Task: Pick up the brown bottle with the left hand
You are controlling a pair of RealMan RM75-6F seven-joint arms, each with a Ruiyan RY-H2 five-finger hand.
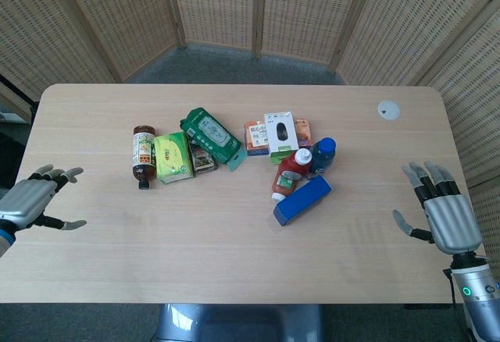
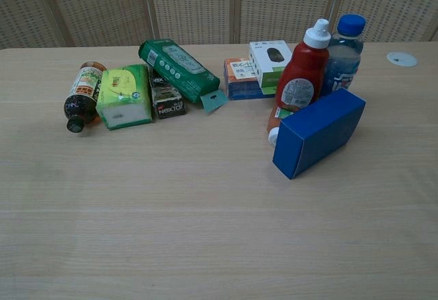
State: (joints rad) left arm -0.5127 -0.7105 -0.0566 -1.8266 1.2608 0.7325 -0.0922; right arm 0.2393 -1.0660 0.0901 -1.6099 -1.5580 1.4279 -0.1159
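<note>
The brown bottle (image 1: 143,154) (image 2: 81,96) lies on its side at the left of the table, cap toward the front, touching a yellow-green tissue pack (image 1: 173,157) (image 2: 124,96). My left hand (image 1: 36,201) hovers open over the table's left edge, well to the front left of the bottle, holding nothing. My right hand (image 1: 439,208) is open at the table's right edge, far from the bottle. Neither hand shows in the chest view.
Right of the tissue pack lie a small dark packet (image 1: 202,158), a green wipes pack (image 1: 211,137), small boxes (image 1: 275,135), a red sauce bottle (image 1: 290,174), a blue-capped water bottle (image 1: 321,157) and a blue box (image 1: 302,200). A white disc (image 1: 388,109) sits back right.
</note>
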